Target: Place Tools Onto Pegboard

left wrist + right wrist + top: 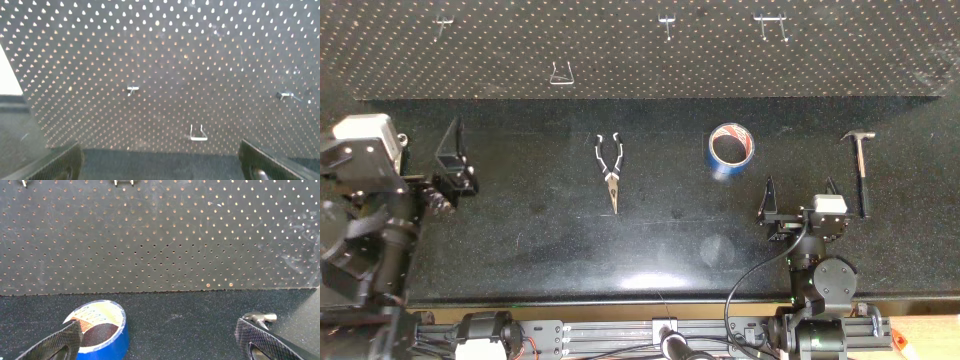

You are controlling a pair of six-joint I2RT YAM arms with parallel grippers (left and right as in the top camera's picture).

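Along the far side: a pegboard [640, 50], a flat dark sheet pierced by an even grid of small round holes. Fixed to it, thin bright wire hooks [770, 25] high up, and one squared wire loop [561, 73] lower down, left of centre.

In front of it: a black tabletop [520, 230], matte and finely grained, with all four tools lying flat on it and none on the board.

- At the left end, mostly hidden behind the left gripper: a wrench.
- Near the middle: slim needle-nose pliers [611, 165], pale handles splayed toward the far side, pointed metal tip toward the near side.
- To the right of those: a tape roll [712, 150], round and hollow, with a blue outer wall and a brownish inner core.
- Farther right: a hammer [861, 175], small metal head at the far end, straight dark handle running toward the near side.

Right gripper [801, 192]: black fingers spread wide, holding nothing, low over the table between tape roll and hammer. Tape roll just beyond its left finger, hammer just beside its right finger.

Left gripper [160, 162]: at the table's left end, facing the pegboard, fingers spread wide and gripping nothing. Pliers well apart to its right.
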